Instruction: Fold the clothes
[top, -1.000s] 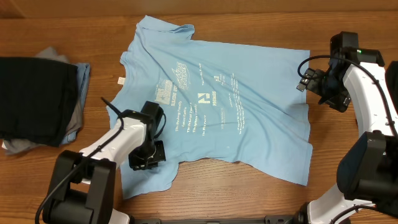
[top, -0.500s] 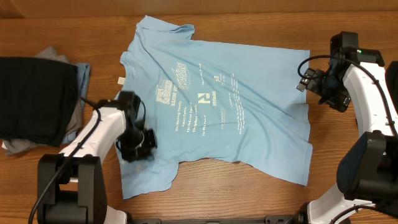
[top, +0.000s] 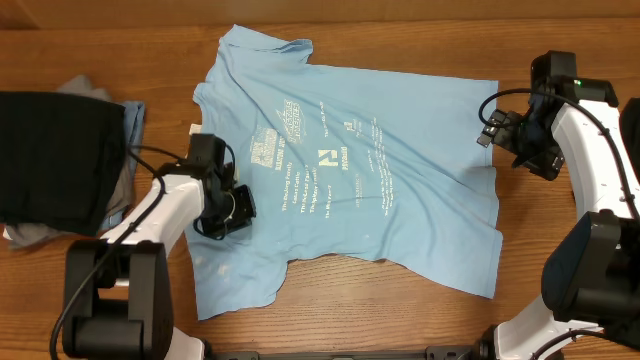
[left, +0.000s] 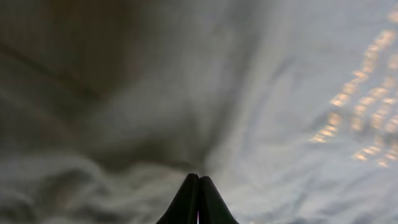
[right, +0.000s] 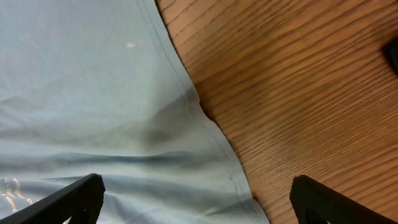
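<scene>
The clothes here are a light sky-blue T-shirt (top: 350, 150) lying spread flat on the wooden table (top: 400, 320), pale print facing up and collar toward the left edge. My left gripper (top: 224, 212) rests on the shirt's left side beside the print. In the left wrist view its fingers (left: 199, 177) are shut tight, tips against blurred blue cloth (left: 298, 74), with no fabric visible between them. My right gripper (top: 488, 128) hovers over the shirt's right hem. Its jaws (right: 200, 208) stand wide open above the hem edge (right: 81, 81) and bare wood (right: 298, 81).
A stack of folded clothes (top: 50, 160), black on top with grey and blue beneath, sits at the table's left edge. A small white tag (top: 195, 128) lies at the shirt's collar.
My left gripper slid from the lower-left sleeve up across the shirt toward the print. The shirt barely shifted. The right arm stayed still.
</scene>
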